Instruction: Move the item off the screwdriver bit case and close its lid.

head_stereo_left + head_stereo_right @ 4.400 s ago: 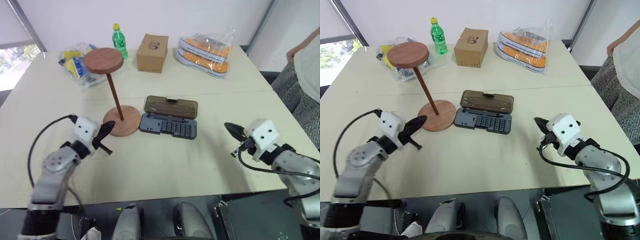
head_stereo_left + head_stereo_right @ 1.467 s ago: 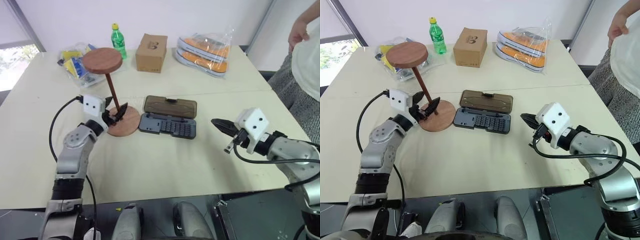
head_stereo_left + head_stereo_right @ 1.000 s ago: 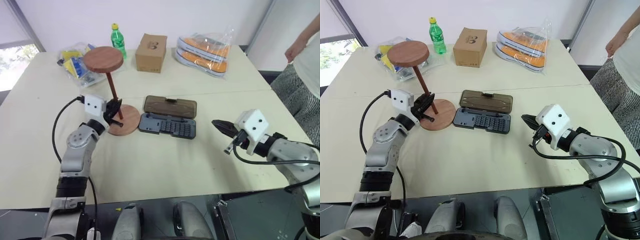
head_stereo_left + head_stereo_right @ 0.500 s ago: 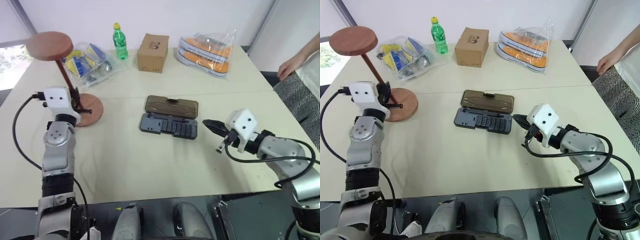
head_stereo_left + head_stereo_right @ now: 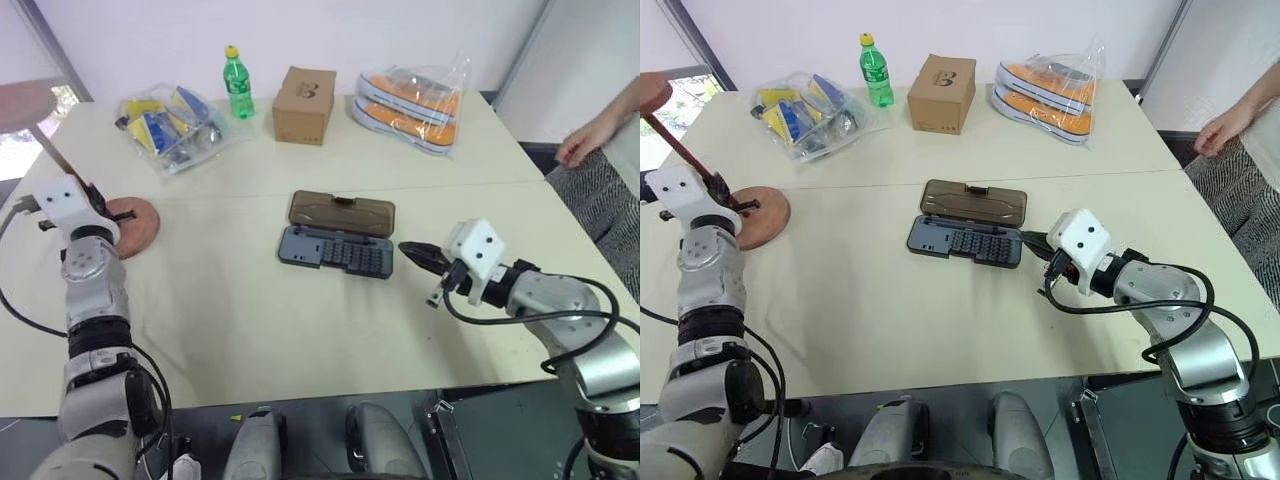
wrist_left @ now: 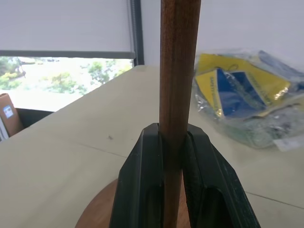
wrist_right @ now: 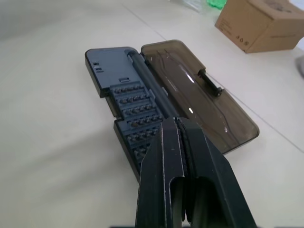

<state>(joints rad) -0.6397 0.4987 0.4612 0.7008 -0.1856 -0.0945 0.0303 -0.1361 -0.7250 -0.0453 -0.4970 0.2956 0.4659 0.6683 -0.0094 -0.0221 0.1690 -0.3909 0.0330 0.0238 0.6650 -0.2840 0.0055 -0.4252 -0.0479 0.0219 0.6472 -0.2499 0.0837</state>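
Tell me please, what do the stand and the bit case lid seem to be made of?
The stand looks like wood with a smooth reddish-brown finish: faint grain runs along its rod. The lid seems to be smoky-brown translucent plastic, glossy, with small highlights and moulded ridges. Neither is certain by look alone.

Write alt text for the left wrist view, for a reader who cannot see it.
The left gripper is shut on the wooden stand's upright rod, with the stand's round base below on the pale table. Beyond lies a clear bag of blue and yellow packets.
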